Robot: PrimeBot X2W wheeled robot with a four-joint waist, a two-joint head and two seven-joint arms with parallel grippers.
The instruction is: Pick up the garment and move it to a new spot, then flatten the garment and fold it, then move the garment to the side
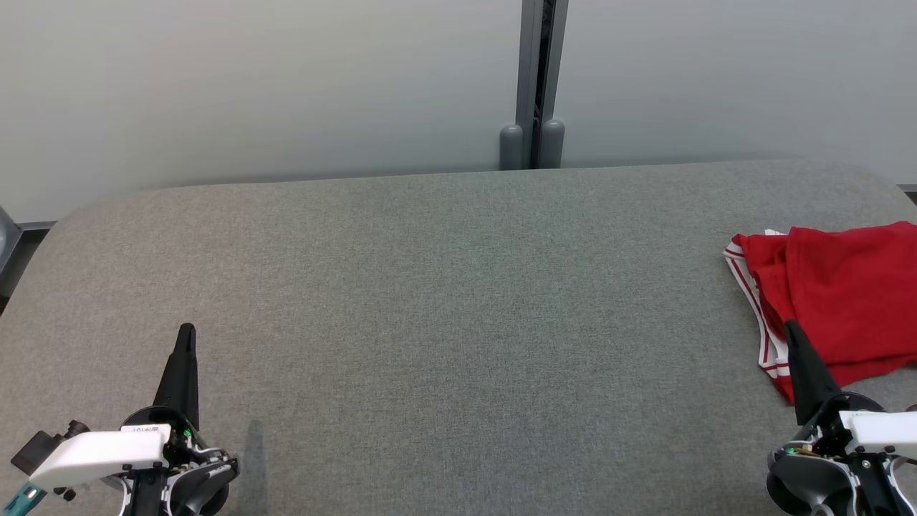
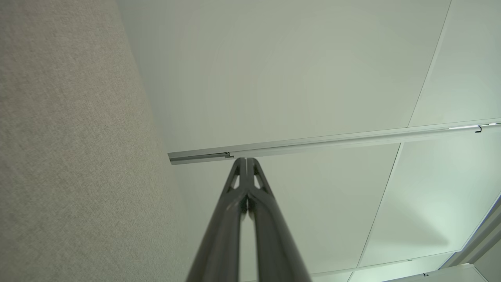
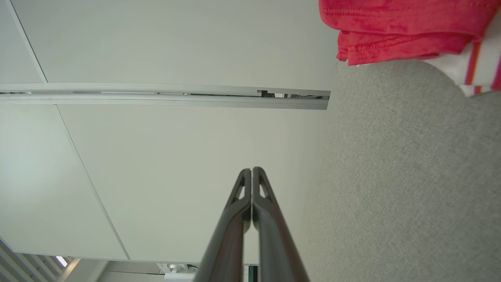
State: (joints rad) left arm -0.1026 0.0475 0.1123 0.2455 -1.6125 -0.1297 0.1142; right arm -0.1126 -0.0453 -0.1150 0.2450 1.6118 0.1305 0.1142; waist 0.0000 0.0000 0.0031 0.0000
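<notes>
The garment (image 1: 838,294) is red cloth with white-and-red striped trim, lying folded at the far right of the grey table (image 1: 430,287), partly cut off by the picture's edge. In the right wrist view its red folds (image 3: 403,27) sit at the top right. My right gripper (image 1: 790,328) is shut with nothing in it, its tip in front of the garment's lower left edge; whether it touches the cloth I cannot tell. The same shut fingers (image 3: 251,170) rise in the right wrist view. At the lower left my left gripper (image 1: 186,330) (image 2: 245,159) is shut and empty, far from the garment.
A pale wall stands behind the table, with a grey metal post (image 1: 534,86) at the back centre. The table's grey fabric top has rounded far corners. The wrist views show wall panels and a metal rail (image 2: 332,141).
</notes>
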